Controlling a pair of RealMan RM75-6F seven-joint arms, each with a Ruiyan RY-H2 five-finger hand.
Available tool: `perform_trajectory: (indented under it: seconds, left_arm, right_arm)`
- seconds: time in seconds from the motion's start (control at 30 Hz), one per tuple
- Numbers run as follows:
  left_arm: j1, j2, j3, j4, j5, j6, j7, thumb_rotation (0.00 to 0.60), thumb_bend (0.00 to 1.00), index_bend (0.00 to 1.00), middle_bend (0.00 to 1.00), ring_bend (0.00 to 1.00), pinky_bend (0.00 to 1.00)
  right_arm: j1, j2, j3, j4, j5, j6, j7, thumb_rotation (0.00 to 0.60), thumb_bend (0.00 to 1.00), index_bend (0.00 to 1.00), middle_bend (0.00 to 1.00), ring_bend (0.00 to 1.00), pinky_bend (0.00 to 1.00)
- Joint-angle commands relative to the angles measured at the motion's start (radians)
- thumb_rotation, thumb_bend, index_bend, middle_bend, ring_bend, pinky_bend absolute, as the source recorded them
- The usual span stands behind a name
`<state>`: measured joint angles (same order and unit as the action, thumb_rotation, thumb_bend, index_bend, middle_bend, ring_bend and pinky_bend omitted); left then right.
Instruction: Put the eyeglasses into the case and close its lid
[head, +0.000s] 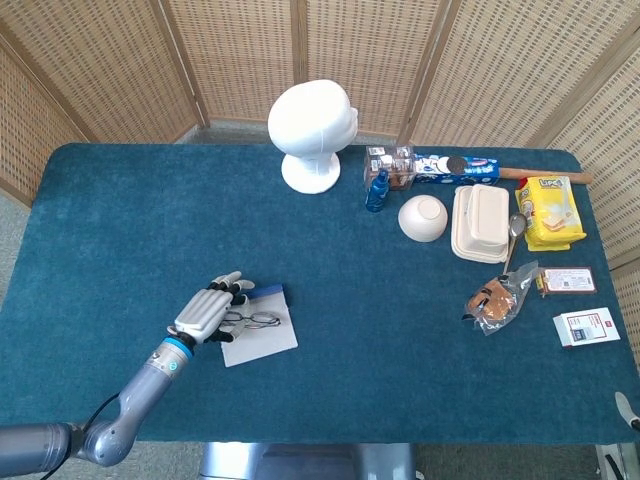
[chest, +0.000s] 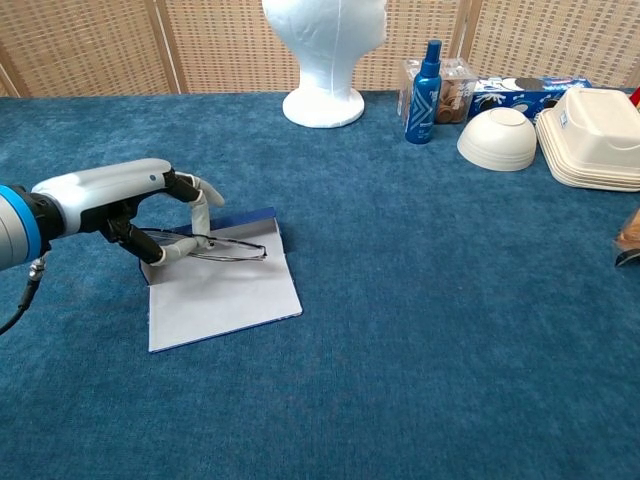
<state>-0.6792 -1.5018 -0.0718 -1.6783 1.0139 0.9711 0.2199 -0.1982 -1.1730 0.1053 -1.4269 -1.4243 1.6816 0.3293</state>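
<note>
The left hand (chest: 130, 205) pinches the eyeglasses (chest: 222, 248) near the middle, holding them level above the open case (chest: 225, 300) for lowering in.

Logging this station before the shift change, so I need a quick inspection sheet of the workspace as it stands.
Surface: teal cloth table.
Job's things: eyeglasses held over the open case; lid not closed.
Clutter: foam head, blue bottle, bowl, food boxes, snack packs at the far right.
Robot hands: left robot hand pinches the eyeglasses; right robot hand just seen at the right edge.
Cables: thin black cable by the left wrist.
Surroundings: wicker screens.
</note>
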Motion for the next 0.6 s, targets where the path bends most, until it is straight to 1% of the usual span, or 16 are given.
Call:
perform_trajectory:
  seconds: [0.03,0.37,0.6]
  left_arm:
    - [0.004,-0.021,-0.003,0.019,-0.008,0.013,0.014,0.6,0.46,0.53,0.17,0.0,0.06]
    - [0.006,-0.089,-0.013,0.083,-0.011,0.024,0.04,0.6,0.46,0.52,0.17,0.0,0.05]
    - [0.012,-0.108,-0.014,0.1,-0.005,0.027,0.047,0.6,0.45,0.51,0.16,0.0,0.05]
  right_arm:
    - [-0.001,0.001,0.001,0.002,0.002,0.0,0.002,0.56,0.24,0.06,0.17,0.0,0.17]
    - [-0.006,0.002,0.004,0.009,0.008,-0.002,0.014,0.553,0.24,0.06,0.17,0.0,0.17]
    - [-0.009,0.003,0.005,0.012,0.008,0.0,0.018,0.551,0.24,0.05,0.17,0.0,0.17]
